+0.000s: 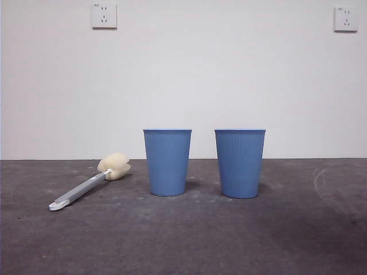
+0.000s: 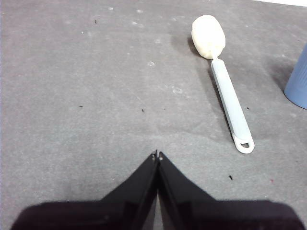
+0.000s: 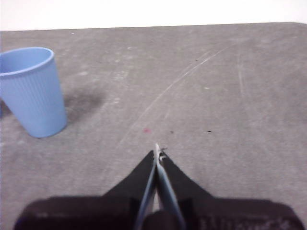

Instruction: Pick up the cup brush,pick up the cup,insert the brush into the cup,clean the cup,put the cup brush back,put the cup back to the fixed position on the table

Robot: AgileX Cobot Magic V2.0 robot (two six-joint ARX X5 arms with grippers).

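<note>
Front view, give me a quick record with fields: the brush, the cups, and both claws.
brush: cup brush lying flat on the table, sponge head toward the wall, left of both cups
cups: left cup and right cup, upright, side by side, not touching
left claw: left claw shut, holding nothing, short of the brush
right claw: right claw shut, holding nothing, away from the right cup

I can read no text, brand, number or sign anywhere. The two wall sockets (image 1: 104,15) (image 1: 346,18) carry tiny dark marks at their corners, too small to make out.
</note>
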